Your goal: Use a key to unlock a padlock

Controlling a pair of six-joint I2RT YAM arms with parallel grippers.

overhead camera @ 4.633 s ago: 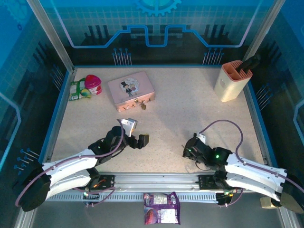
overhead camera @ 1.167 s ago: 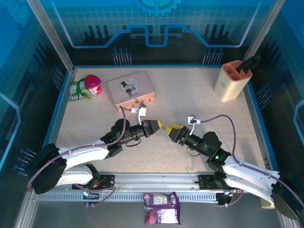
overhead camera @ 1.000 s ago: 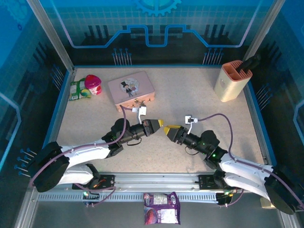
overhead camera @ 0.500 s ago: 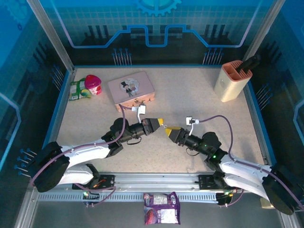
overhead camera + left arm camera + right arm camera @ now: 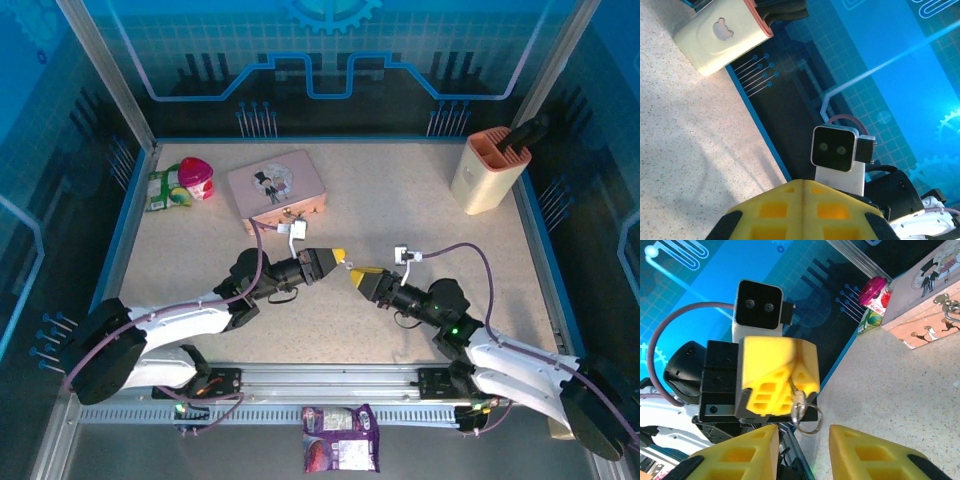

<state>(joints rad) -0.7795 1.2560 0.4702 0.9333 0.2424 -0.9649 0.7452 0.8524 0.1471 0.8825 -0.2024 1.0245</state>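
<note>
1. Padlock (image 5: 292, 215) sits at the tin (image 5: 275, 183) front edge, just left of centre on the tabletop (image 5: 400, 200).
2. My left pincer (image 5: 337, 255) clamps the key (image 5: 795, 396), ring (image 5: 807, 417) dangling.
3. My right pincer (image 5: 358, 275) is spread, facing it, just apart.

The table (image 5: 400, 220) is lit evenly from above, and soft shadows are cast. Yellow fingers (image 5: 770, 215) are rendered slightly blurred close to the wrist lenses.

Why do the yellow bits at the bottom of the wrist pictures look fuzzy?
Left wrist view: the left gripper sits close to the lens, so it blurs. Right wrist view: the right gripper blurs too, yet the key farther off looks sharp. Top view: soft shadows.
</note>
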